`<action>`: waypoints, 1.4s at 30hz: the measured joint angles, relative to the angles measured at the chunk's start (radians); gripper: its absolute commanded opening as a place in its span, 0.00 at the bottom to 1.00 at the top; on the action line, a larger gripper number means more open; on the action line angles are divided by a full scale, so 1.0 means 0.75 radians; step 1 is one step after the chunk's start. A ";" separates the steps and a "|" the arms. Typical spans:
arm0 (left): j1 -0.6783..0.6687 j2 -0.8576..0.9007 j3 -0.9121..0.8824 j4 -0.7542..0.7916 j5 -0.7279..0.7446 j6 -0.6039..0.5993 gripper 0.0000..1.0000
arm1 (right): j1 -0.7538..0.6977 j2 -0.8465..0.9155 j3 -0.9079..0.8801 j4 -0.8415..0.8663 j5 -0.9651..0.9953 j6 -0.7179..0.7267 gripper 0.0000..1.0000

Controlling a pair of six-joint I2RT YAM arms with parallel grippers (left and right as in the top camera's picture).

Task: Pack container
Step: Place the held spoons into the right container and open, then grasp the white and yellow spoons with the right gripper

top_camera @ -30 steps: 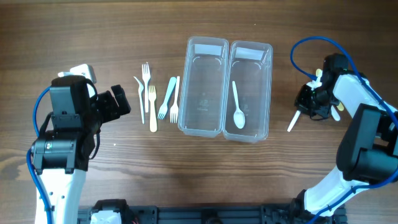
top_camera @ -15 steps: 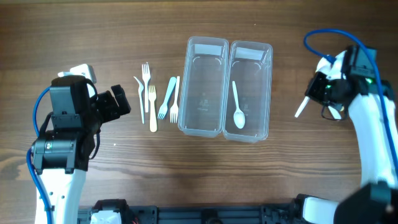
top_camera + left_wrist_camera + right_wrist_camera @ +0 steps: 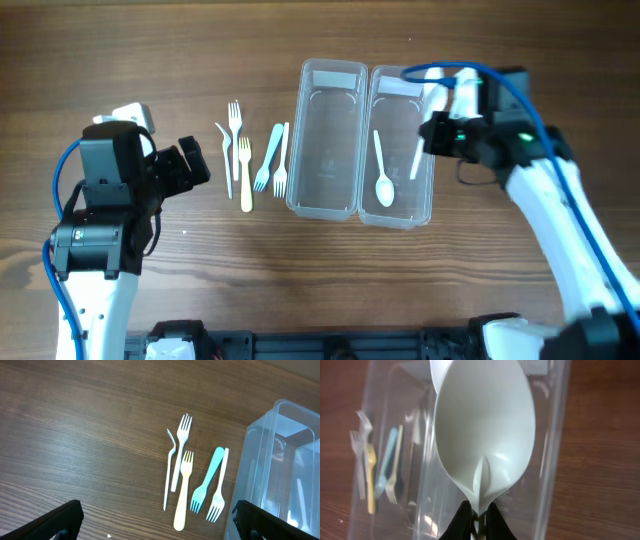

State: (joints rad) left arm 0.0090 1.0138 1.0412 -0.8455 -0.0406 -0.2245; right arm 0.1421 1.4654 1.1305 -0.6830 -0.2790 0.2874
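Observation:
Two clear plastic containers stand side by side, the left one [image 3: 326, 140] empty and the right one [image 3: 428, 145] holding a white spoon [image 3: 382, 172]. My right gripper [image 3: 432, 133] is shut on two more white spoons [image 3: 482, 430] and holds them over the right container's right side; their handles hang inside. Several plastic forks lie left of the containers: white ones [image 3: 234, 125], a yellow one [image 3: 245, 172] and a light blue one [image 3: 269, 158]. They also show in the left wrist view [image 3: 184, 489]. My left gripper [image 3: 190, 162] is open and empty, left of the forks.
The wooden table [image 3: 300, 270] carries everything. The right arm's blue cable [image 3: 520, 95] loops above the right container. A white fork [image 3: 282, 160] lies right against the left container's wall.
My right gripper has lifted two white spoons from the table at the far right and carried them left, over the right container. The left arm has not moved.

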 measured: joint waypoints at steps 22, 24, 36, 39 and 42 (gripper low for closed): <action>0.000 0.001 0.000 0.001 0.000 0.000 1.00 | -0.347 -0.195 0.067 0.133 0.403 -0.282 0.64; 0.000 0.001 0.000 0.001 0.000 0.000 1.00 | -0.443 -0.159 0.067 0.146 0.437 -0.320 0.70; 0.000 0.001 0.000 0.001 0.000 0.000 1.00 | -0.663 0.430 0.047 0.199 0.487 -0.604 0.66; 0.000 0.001 0.000 0.000 0.000 0.000 1.00 | -0.663 0.493 0.046 0.204 0.477 -0.655 0.58; 0.000 0.001 0.000 0.001 0.000 0.000 1.00 | -0.663 0.519 0.046 0.214 0.471 -0.676 0.51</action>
State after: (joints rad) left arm 0.0090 1.0145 1.0412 -0.8452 -0.0406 -0.2245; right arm -0.3553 1.8545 1.1648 -0.5224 0.0742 -0.2195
